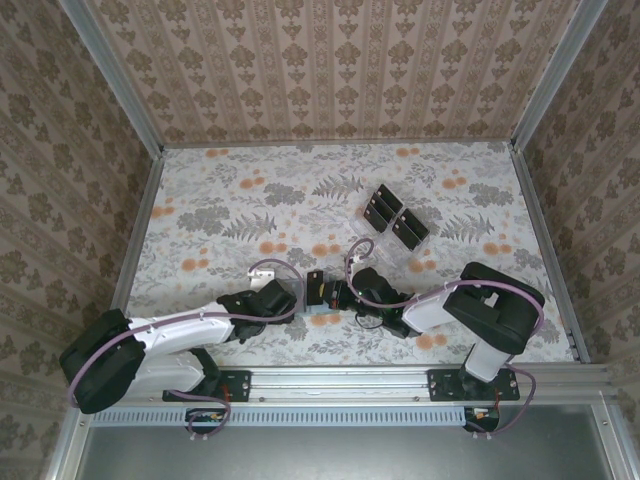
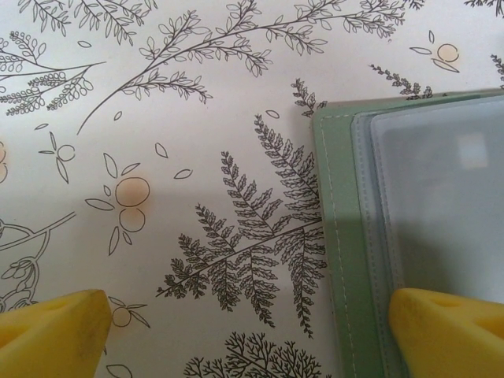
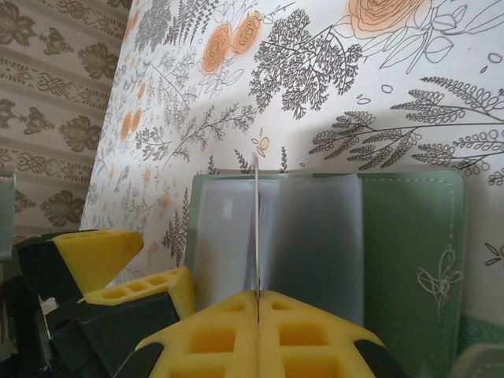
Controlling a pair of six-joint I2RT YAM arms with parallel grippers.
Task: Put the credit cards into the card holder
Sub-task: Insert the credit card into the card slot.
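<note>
Holding a card on edge above the open card holder

The table (image 1: 250, 200), covered in a fern-and-flower print, carries two containers. Toward the far right sits a clear tray (image 1: 398, 213) with the black credit cards (image 1: 381, 206) lying in it in two clusters – the top view is too small to give an exact count.

At the near middle, where both arms meet, the card holder (image 3: 409, 244) lies open and flat. Its sage-green cover faces up on the right, with pale, cloudy sleeves beside it. Whether any sleeve has a card inside cannot be told through the plastic. From above, the arms hide most of it, leaving a pale sliver (image 1: 325, 320).

The left gripper (image 2: 248, 323) stands with its jaws wide apart and nothing between them. One yellow fingertip (image 2: 449, 331) is over the sleeve at the card holder's (image 2: 339, 236) left edge, and the other is over bare cloth.

The right gripper (image 3: 258, 303) has its fingers pressed together on a card (image 3: 257, 228) – seen edge-on as a thin upright line over the sleeves. Its black face shows from above, but whether its tip touches the plastic cannot be told.
</note>
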